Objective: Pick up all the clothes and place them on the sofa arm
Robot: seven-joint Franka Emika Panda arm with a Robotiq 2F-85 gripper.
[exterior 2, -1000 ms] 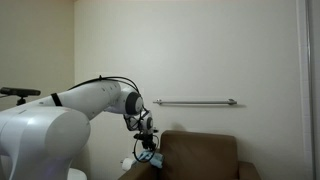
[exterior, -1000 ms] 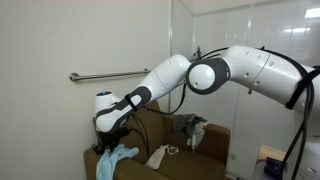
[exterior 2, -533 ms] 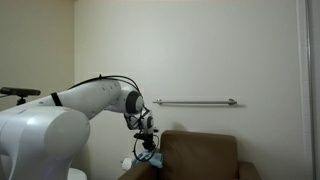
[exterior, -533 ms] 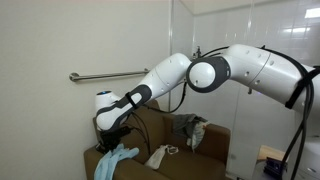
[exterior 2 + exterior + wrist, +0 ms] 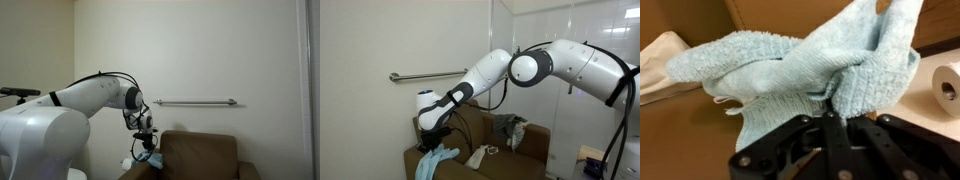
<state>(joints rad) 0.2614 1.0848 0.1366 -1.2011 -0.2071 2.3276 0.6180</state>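
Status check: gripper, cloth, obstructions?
Gripper shut on light blue cloth. Cloth bunched at sofa arm. Dark grey garment on chair's far side, pale one on seat. Nothing seen blocking.

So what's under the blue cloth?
Brown sofa shows beneath the blue cloth, which the claw pinches. The spot directly under its folds is covered.

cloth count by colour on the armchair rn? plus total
light blue cloth: 1, pinched in the shut gripper
pale cloth: 1, on the seat
dark grey cloth: 1, by the armchair back
Total: 3
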